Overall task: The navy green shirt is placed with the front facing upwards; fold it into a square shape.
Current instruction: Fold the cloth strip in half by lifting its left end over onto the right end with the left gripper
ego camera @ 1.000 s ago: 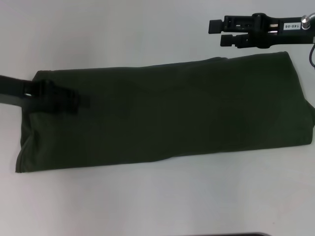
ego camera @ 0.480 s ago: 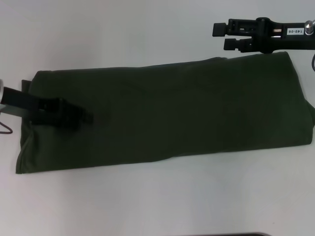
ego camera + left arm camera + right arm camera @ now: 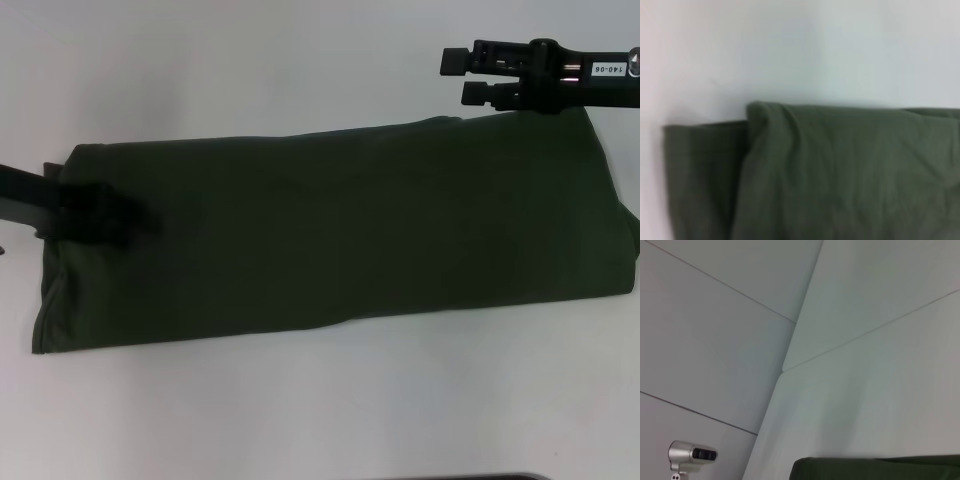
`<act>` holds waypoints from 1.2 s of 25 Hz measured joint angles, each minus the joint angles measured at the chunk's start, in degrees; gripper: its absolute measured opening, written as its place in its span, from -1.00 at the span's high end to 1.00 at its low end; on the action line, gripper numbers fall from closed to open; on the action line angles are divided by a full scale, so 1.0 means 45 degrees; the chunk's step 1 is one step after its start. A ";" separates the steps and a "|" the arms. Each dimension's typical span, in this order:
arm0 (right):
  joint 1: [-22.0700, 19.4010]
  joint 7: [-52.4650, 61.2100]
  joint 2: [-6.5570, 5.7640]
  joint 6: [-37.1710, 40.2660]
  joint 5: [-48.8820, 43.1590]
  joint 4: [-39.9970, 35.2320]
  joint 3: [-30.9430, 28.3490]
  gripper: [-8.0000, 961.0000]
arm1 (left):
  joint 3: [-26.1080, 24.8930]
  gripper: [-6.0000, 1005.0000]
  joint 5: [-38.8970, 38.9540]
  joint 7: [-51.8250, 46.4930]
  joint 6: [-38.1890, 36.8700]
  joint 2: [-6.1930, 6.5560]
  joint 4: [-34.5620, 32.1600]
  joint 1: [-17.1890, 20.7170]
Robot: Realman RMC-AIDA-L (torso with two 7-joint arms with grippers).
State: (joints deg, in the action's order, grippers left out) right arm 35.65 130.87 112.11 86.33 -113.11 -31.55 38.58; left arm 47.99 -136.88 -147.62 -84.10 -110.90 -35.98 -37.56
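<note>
The navy green shirt lies front-hidden as a long folded strip running left to right across the white table. No lettering shows on the shirt. My left gripper hovers blurred over the strip's left end, its arm coming in from the left edge. The left wrist view shows that end's folded layers. My right gripper is open and holds nothing, just beyond the strip's far right corner, its fingers pointing left. A sliver of the shirt shows in the right wrist view.
White table surface surrounds the strip on all sides. A dark edge shows at the table's near side. The right wrist view looks at pale wall panels and a small silver device.
My left gripper has pulled back toward the strip's left end after reaching farther in. The right gripper has drifted a little to the right. The shirt has not changed shape.
</note>
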 joint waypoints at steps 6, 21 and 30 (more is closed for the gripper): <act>-0.0035 0.0011 -0.0035 0.0016 -0.0018 0.0000 0.0000 -0.96 | -0.0302 -0.10 -0.0189 -0.0442 0.0350 0.0246 -0.0157 0.0036; 0.0100 0.0313 -0.0154 0.0166 -0.0076 -0.0120 0.0119 -0.96 | -0.1982 -0.10 -0.0206 -0.0020 -0.2412 0.0414 -0.1579 0.0450; 0.0123 0.0352 -0.0191 0.0170 -0.0079 -0.0135 0.0118 -0.96 | -0.0999 -0.10 -0.0775 -0.0227 -0.1797 -0.0041 -0.1482 0.0399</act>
State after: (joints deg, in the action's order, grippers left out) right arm 36.20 132.45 111.25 87.09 -113.47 -32.16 39.11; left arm 43.49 -140.37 -148.65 -92.19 -111.08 -42.65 -35.77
